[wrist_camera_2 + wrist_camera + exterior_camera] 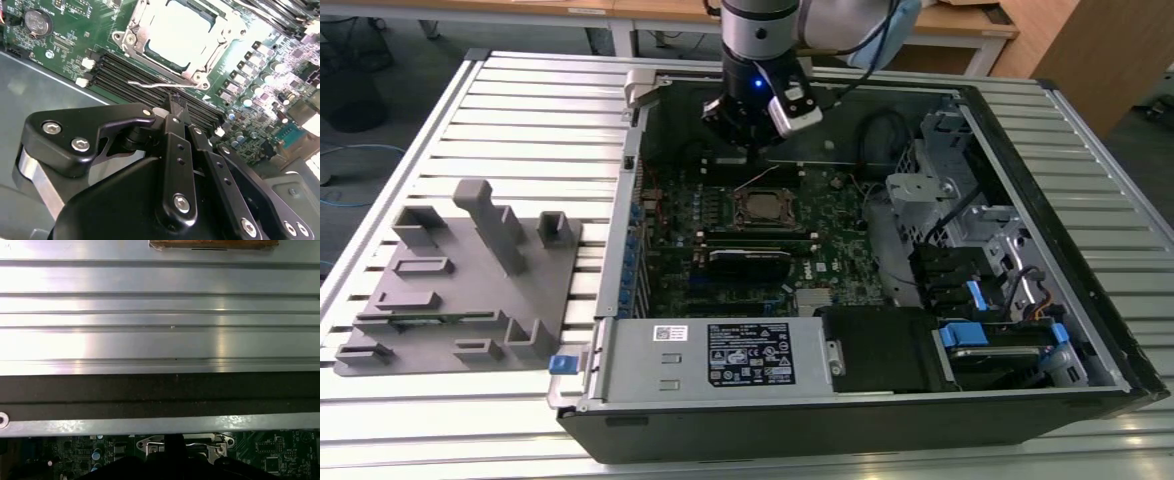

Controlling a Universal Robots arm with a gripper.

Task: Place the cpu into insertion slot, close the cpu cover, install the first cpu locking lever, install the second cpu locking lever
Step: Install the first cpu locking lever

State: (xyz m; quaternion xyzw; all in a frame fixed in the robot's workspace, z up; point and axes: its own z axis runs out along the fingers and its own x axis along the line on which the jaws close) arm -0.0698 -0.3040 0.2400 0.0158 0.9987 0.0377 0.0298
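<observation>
In the second wrist view the cpu [175,32] lies flat in the insertion slot [196,76], its pale silver top showing through the cut-out of the cpu cover [131,37], which is folded down around it. One thin wire locking lever [150,84] stands free along the socket's edge, over the black memory slots. My gripper [175,100] is shut with its tips right beside that lever's middle; I cannot tell whether they touch it. In the exterior view the gripper [740,152] hangs inside the case just beyond the insertion slot [765,205].
The open computer case [1067,330] rests on a slatted aluminium table [534,100]. A labelled grey power-supply box [720,355] sits at the near side, drive cages [961,230] on the exterior view's right, and a grey fixture tray [454,280] on its left.
</observation>
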